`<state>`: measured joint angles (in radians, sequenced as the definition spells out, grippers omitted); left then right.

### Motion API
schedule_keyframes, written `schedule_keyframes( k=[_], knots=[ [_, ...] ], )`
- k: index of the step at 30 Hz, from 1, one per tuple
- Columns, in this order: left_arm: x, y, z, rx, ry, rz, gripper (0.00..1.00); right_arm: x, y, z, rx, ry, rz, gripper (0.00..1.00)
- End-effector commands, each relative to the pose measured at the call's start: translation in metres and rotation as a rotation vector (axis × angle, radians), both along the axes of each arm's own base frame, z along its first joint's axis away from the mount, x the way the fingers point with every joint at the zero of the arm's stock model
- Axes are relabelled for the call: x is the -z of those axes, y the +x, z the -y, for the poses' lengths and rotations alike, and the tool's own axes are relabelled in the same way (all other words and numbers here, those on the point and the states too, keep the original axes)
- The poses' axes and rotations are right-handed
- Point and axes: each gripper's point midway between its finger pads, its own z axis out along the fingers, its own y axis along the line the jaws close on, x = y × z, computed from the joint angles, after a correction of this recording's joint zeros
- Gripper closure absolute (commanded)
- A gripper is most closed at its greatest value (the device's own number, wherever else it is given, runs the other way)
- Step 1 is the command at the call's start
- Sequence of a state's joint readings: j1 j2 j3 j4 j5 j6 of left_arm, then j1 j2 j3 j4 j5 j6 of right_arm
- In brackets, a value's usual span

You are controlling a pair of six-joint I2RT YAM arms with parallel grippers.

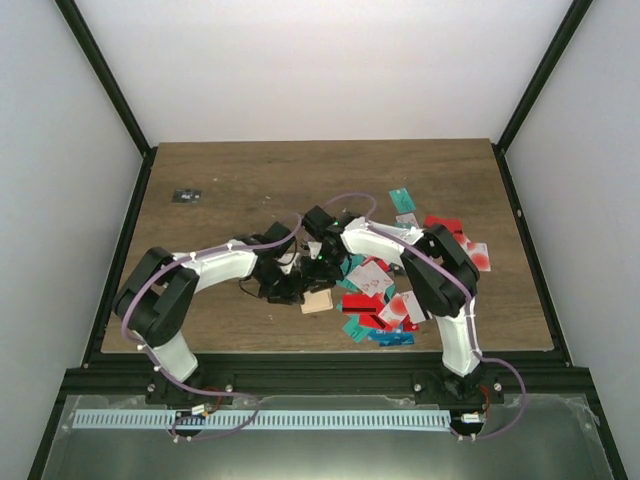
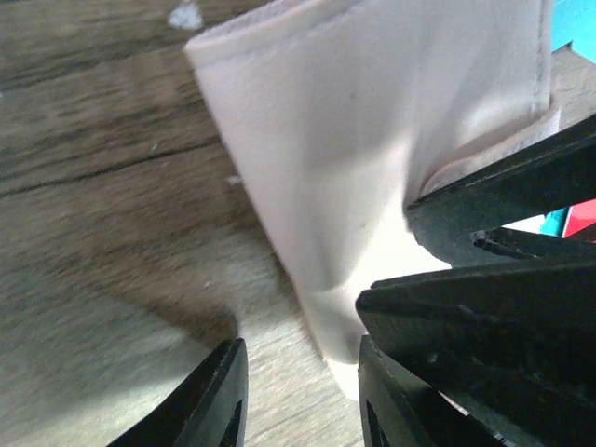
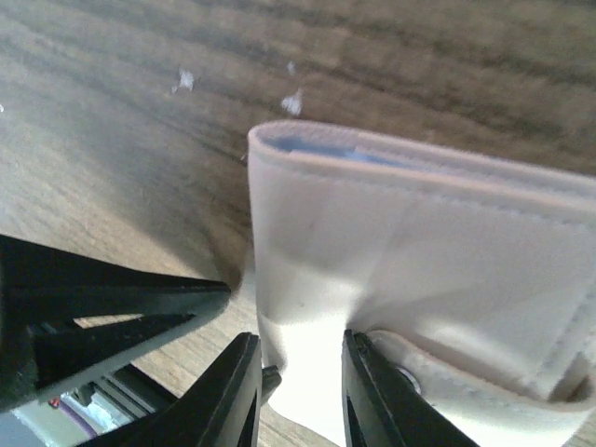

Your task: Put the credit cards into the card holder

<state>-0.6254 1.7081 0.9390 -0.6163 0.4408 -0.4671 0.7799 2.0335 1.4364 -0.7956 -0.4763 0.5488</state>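
Observation:
The card holder [image 1: 316,301] is a pale beige wallet, folded shut and lying flat on the wooden table between both grippers. A blue card edge [image 3: 317,149] shows inside its folded end, and its snap tab [image 3: 484,372] lies across the front. My left gripper [image 2: 300,361] is open at the card holder's [image 2: 372,140] corner, with the corner between its fingers. My right gripper [image 3: 300,349] stands open astride the card holder's [image 3: 419,242] near edge. The credit cards [image 1: 378,300], teal, red, blue and white, lie in a loose pile to the right.
More cards lie farther back right: a teal one [image 1: 402,196] and red ones [image 1: 443,226]. A tiny dark flat object [image 1: 186,195] sits at the far left. The right gripper's black fingers [image 2: 503,233] crowd the right side of the left wrist view.

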Motion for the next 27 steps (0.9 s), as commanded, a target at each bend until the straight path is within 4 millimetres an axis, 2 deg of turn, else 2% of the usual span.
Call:
schedule_keyframes(
  k=[1,4,9,12,15,17,20,22,23,24,27],
  knots=[
    [-0.019,0.008,-0.006,0.022,0.024,0.073,0.64,-0.012,-0.013,-0.006,-0.024,0.064,0.005,0.71],
    [-0.033,0.014,-0.01,0.017,0.026,0.109,0.62,-0.037,-0.004,-0.009,-0.007,0.137,0.046,0.63],
    [-0.071,0.029,-0.015,0.0,0.009,0.192,0.6,-0.08,0.011,-0.005,0.022,0.227,0.114,0.35],
    [-0.097,0.04,-0.019,-0.015,-0.003,0.256,0.56,-0.102,0.024,0.006,0.051,0.259,0.172,0.27],
    [-0.125,0.051,-0.025,-0.035,-0.011,0.333,0.51,-0.124,0.037,0.022,0.084,0.273,0.251,0.23],
    [-0.143,0.06,-0.03,-0.049,-0.005,0.394,0.43,-0.137,0.047,0.034,0.107,0.281,0.3,0.22],
    [-0.171,0.073,-0.037,-0.074,0.006,0.496,0.19,-0.155,0.062,0.055,0.144,0.283,0.386,0.18],
    [-0.192,0.083,-0.042,-0.092,0.014,0.576,0.12,-0.168,0.072,0.07,0.172,0.276,0.45,0.14],
    [-0.2,0.087,-0.044,-0.1,0.018,0.612,0.09,-0.173,0.078,0.079,0.19,0.265,0.479,0.04],
    [-0.209,0.091,-0.047,-0.11,0.021,0.651,0.03,-0.179,0.085,0.087,0.21,0.254,0.509,0.01],
    [-0.231,0.103,-0.055,-0.134,0.037,0.782,0.0,-0.194,0.106,0.117,0.279,0.177,0.608,0.0]
  ],
)
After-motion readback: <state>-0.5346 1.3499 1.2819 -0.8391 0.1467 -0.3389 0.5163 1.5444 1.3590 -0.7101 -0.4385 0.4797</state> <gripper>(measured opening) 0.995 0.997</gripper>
